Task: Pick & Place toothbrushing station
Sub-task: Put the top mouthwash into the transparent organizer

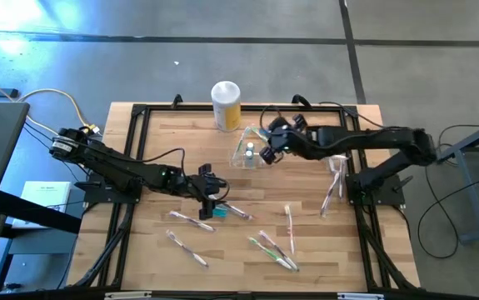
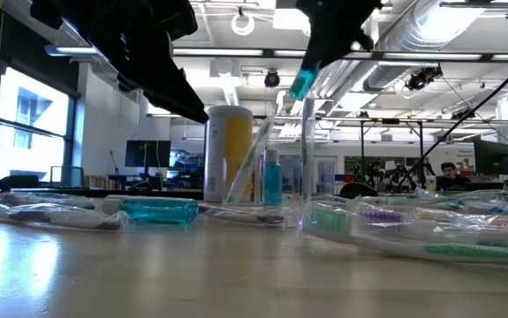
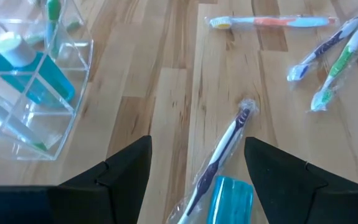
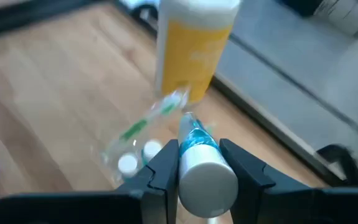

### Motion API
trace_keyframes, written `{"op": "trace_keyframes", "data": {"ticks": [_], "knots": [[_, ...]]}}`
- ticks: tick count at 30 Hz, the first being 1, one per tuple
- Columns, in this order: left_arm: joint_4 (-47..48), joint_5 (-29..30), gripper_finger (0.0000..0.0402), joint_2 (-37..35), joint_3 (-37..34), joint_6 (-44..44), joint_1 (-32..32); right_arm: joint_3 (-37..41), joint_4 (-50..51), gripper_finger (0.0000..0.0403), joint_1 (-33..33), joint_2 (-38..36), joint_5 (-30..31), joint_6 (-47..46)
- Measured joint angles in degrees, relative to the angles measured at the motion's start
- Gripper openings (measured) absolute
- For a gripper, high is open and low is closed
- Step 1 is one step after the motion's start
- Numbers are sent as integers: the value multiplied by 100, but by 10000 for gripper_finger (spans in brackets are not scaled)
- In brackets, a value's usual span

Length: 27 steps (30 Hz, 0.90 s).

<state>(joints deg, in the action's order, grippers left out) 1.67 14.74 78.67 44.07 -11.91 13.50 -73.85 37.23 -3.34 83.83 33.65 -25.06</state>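
The toothbrushing station (image 1: 247,153), a clear plastic holder, stands on the table in front of the yellow canister (image 1: 226,105). It holds blue bottles (image 3: 26,68) and a wrapped green toothbrush (image 4: 142,123). My right gripper (image 4: 197,147) hangs just above the station, shut on a blue tube with a white cap (image 4: 207,180). My left gripper (image 3: 197,142) is open and low over the table's middle. Between its fingers lie a wrapped purple toothbrush (image 3: 223,146) and a teal tube (image 3: 231,199), neither of them touched. My right gripper pinches the blue tube between its two fingers by the white cap (image 4: 197,144). The fingers slant down from the table's right and lie along the tube. The cap faces the wrist and the thin end (image 4: 187,119) points down at the station, lifted clear.
Wrapped toothbrushes lie scattered on the wood: an orange-and-blue one (image 3: 272,22), a purple one (image 3: 322,53) and a green one (image 3: 337,65), with others near the front edge (image 1: 272,248) and at the right (image 1: 332,187). A black frame (image 1: 139,112) borders the table.
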Motion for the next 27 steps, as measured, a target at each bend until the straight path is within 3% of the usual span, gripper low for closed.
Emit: {"op": "trace_keyframes", "data": {"ticks": [4,27], "knots": [[200,0,251,0,0,-41,0,5,-3,85,-171,372,-529,183],[281,-3,251,0,0,-89,2,9,-18,85,-358,1182,-873,278]]}}
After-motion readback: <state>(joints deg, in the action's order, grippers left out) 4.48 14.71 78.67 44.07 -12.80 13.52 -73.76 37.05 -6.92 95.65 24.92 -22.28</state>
